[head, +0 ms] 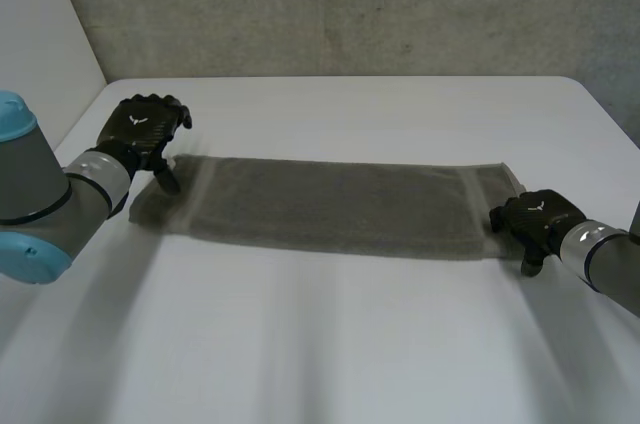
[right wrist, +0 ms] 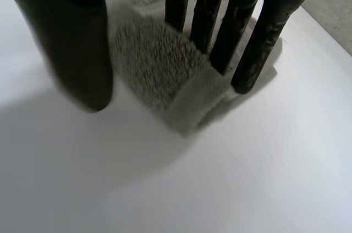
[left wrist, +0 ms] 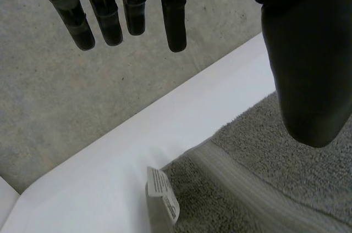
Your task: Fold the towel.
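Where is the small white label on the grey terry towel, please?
In the left wrist view, the small white label sticks out from the grey terry towel's corner onto the white table, near the left hand.

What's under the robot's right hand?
A corner of the grey towel lies under the right hand, between its thumb and straight fingers, on the white table. The table beneath the towel is covered.

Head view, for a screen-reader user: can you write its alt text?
A grey towel lies flat in a long strip across a white table. The left hand is at the towel's left end, by the far corner, and the right hand is at its right end.
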You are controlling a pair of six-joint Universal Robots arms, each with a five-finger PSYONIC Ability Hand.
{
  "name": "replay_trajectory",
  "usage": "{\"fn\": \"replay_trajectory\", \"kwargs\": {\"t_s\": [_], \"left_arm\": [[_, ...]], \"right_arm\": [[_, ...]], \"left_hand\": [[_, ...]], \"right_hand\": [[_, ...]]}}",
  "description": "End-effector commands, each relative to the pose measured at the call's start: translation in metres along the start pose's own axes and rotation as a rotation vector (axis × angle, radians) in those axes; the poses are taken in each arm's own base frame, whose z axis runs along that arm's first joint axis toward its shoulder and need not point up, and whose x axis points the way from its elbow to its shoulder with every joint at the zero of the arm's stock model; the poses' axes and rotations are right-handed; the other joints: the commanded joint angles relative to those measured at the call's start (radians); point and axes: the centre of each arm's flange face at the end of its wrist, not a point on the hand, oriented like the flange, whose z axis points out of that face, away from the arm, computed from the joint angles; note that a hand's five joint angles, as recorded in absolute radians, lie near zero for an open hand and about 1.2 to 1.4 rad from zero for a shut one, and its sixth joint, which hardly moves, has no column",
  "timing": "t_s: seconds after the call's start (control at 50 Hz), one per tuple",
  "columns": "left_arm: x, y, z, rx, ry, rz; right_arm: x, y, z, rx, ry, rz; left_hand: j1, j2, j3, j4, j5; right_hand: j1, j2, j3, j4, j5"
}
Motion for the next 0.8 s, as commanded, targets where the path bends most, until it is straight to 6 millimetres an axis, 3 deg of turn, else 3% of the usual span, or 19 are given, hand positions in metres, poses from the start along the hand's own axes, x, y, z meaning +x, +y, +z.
{"fn": "replay_trajectory", "kwargs": {"t_s": [0.02, 0.2, 0.24, 0.3, 0.36, 0.4, 0.44, 0.48, 0.52, 0.58, 0.62, 0.64, 0.68, 0.7, 0.72, 0.74, 0.76, 0.78, 0.8], "left_arm": [[0.001, 0.004, 0.0, -0.008, 0.002, -0.003], [-0.003, -0.006, -0.005, 0.011, -0.01, 0.001], [-0.003, -0.008, -0.006, 0.014, -0.011, 0.002], [-0.003, -0.011, -0.008, 0.021, -0.013, 0.002], [-0.003, -0.014, -0.01, 0.024, -0.012, 0.006], [-0.003, -0.014, -0.011, 0.026, -0.012, 0.006], [-0.003, -0.016, -0.011, 0.03, -0.014, 0.003], [-0.003, -0.017, -0.011, 0.032, -0.014, 0.004], [-0.003, -0.017, -0.012, 0.033, -0.016, 0.003], [-0.002, -0.016, -0.013, 0.029, -0.013, 0.001], [0.001, -0.014, -0.014, 0.021, -0.006, 0.0], [0.001, -0.014, -0.014, 0.021, -0.006, 0.0], [0.002, -0.012, -0.015, 0.016, -0.003, -0.002], [0.004, -0.01, -0.016, 0.009, 0.0, -0.004], [0.004, -0.01, -0.016, 0.009, 0.0, -0.004], [0.005, -0.008, -0.017, 0.005, 0.003, -0.005], [0.005, -0.006, -0.018, 0.002, 0.002, -0.006], [0.005, -0.006, -0.018, 0.002, 0.002, -0.006], [0.006, -0.005, -0.018, 0.003, 0.004, -0.006]], "right_arm": [[0.032, 0.014, 0.008, -0.004, 0.094, -0.005], [0.109, -0.008, -0.02, 0.058, 0.304, -0.083], [0.132, -0.032, -0.027, 0.103, 0.365, -0.161], [0.139, -0.042, -0.031, 0.111, 0.375, -0.169], [0.14, -0.076, -0.043, 0.16, 0.358, -0.178], [0.122, -0.099, -0.046, 0.21, 0.311, -0.19], [0.061, -0.148, -0.051, 0.346, 0.187, -0.226], [0.061, -0.148, -0.051, 0.347, 0.187, -0.226], [-0.008, -0.179, -0.057, 0.456, 0.045, -0.26], [-0.044, -0.19, -0.056, 0.503, -0.03, -0.278], [-0.113, -0.201, -0.054, 0.575, -0.149, -0.311], [-0.113, -0.201, -0.054, 0.575, -0.149, -0.311], [-0.174, -0.196, -0.054, 0.587, -0.253, -0.347], [-0.174, -0.196, -0.054, 0.587, -0.254, -0.347], [-0.196, -0.191, -0.052, 0.579, -0.29, -0.361], [-0.212, -0.185, -0.049, 0.568, -0.315, -0.369], [-0.212, -0.185, -0.049, 0.568, -0.315, -0.369], [-0.221, -0.179, -0.044, 0.553, -0.321, -0.372], [-0.222, -0.176, -0.04, 0.537, -0.31, -0.371]], "left_hand": [[-0.059, -0.055, -0.058, -0.065, -0.034], [-0.059, -0.055, -0.058, -0.065, -0.034], [-0.059, -0.055, -0.058, -0.065, -0.034], [-0.059, -0.055, -0.058, -0.065, -0.034], [-0.062, -0.058, -0.061, -0.068, -0.037], [-0.062, -0.058, -0.061, -0.068, -0.037], [-0.062, -0.058, -0.061, -0.068, -0.037], [-0.062, -0.058, -0.061, -0.068, -0.037], [-0.062, -0.058, -0.061, -0.068, -0.037], [-0.062, -0.058, -0.061, -0.068, -0.037], [-0.065, -0.06, -0.064, -0.071, -0.04], [-0.065, -0.06, -0.064, -0.071, -0.04], [-0.065, -0.06, -0.064, -0.071, -0.04], [-0.067, -0.063, -0.066, -0.074, -0.043], [-0.067, -0.063, -0.067, -0.074, -0.043], [-0.067, -0.063, -0.067, -0.074, -0.043], [-0.067, -0.063, -0.067, -0.074, -0.043], [-0.067, -0.063, -0.067, -0.074, -0.043], [-0.067, -0.063, -0.067, -0.074, -0.043]], "right_hand": [[0.614, 0.605, 0.616, 0.612, 0.624], [0.614, 0.605, 0.616, 0.612, 0.624], [0.614, 0.605, 0.616, 0.612, 0.624], [0.614, 0.605, 0.616, 0.612, 0.624], [0.614, 0.605, 0.616, 0.612, 0.624], [0.614, 0.605, 0.616, 0.612, 0.624], [0.614, 0.605, 0.616, 0.612, 0.624], [0.614, 0.605, 0.616, 0.612, 0.624], [0.614, 0.605, 0.616, 0.612, 0.624], [0.614, 0.605, 0.616, 0.612, 0.624], [0.614, 0.605, 0.616, 0.612, 0.624], [0.614, 0.605, 0.616, 0.612, 0.624], [0.614, 0.605, 0.616, 0.612, 0.624], [0.614, 0.605, 0.616, 0.612, 0.624], [0.485, 0.475, 0.486, 0.482, 0.494], [0.065, 0.056, 0.066, 0.062, 0.075], [0.061, 0.051, 0.062, 0.058, 0.07], [-0.492, -0.501, -0.49, -0.494, -0.482], [-0.607, -0.617, -0.606, -0.61, -0.598]]}}
